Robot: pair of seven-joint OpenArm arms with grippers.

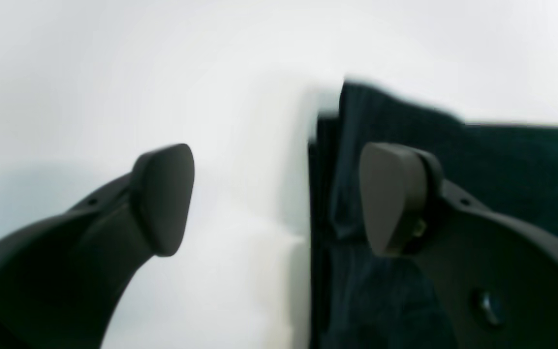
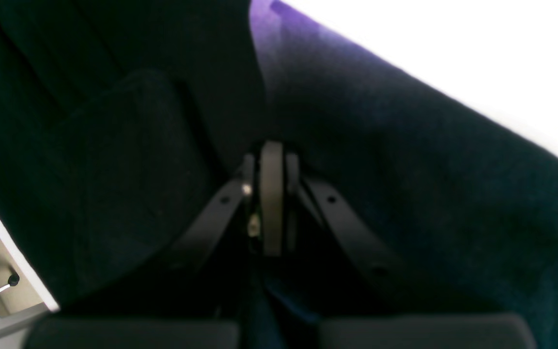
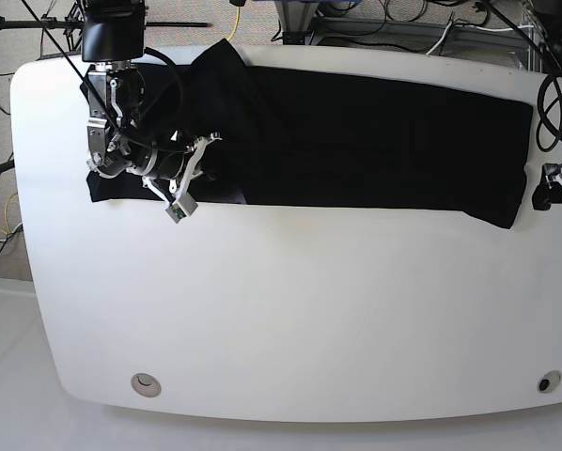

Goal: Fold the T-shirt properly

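**Fold held at neither end**

At nine o'clock in the base view, my right gripper (image 3: pixel 115 150) stays out of it: pressed together, empty above the large black cloth T-shirt (image 3: pixel 375 141), a long band across the white table (image 3: pixel 290 319). At three o'clock, left gripper (image 3: pixel 552 188) spread beside the hem; I'd regrip squarely before folding.

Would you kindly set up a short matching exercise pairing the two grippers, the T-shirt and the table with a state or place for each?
Things:
1. left gripper
2. right gripper
3. T-shirt
4. table

States or places:
a. white, bearing the cloth
b. jaws shut, over dark cloth
c. black, spread along the table's far side
d. jaws wide open, beside the cloth's edge

Pairs: 1-d, 2-b, 3-c, 4-a
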